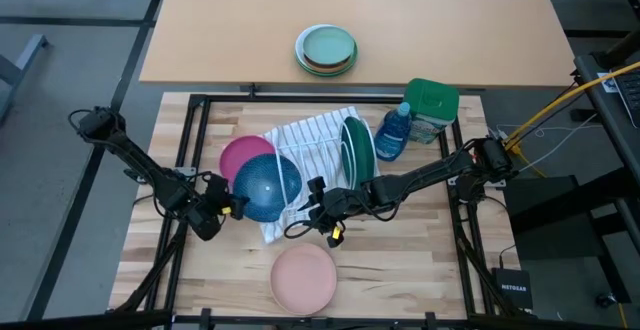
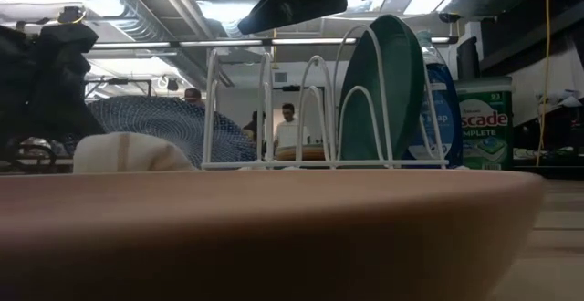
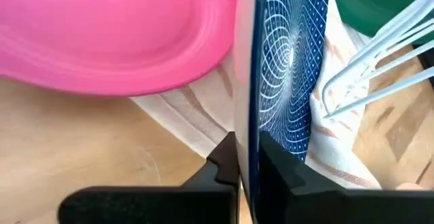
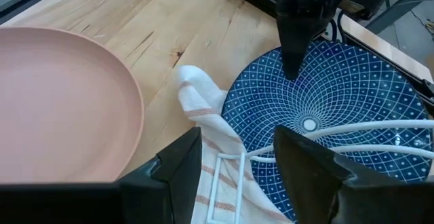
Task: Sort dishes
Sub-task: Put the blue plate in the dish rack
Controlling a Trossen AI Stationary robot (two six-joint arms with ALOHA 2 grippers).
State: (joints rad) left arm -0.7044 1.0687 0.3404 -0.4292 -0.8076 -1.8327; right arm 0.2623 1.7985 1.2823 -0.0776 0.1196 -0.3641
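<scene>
On the butcher-block table [image 1: 400, 260], a white rack [image 1: 318, 150] at centre holds the green plate [image 1: 358, 148] upright. The left gripper [image 1: 232, 208], at 9 o'clock, pinches the blue bowl's [image 1: 268, 185] rim, beside the magenta plate [image 1: 240, 154]. The right gripper [image 1: 312, 208] stands spread by the bowl, with the salmon plate [image 1: 303, 277] at 6 o'clock.

Your two arms are dark, nearly black, built from slim straight links joined by bulkier rounded joints. Seen from above, the left hand [image 1: 222, 210] carries a small yellow mark near its tip, and the right hand [image 1: 312, 208] shows a similar yellow tag beneath it. A thin black cable loops loose beside the right hand. Up close, your fingers [image 4: 178, 163] are matte black, broad at the base and tapering, with flat angular faces. The left fingers [image 3: 224, 166] look the same: dark, blocky and smooth, without visible markings.
</scene>
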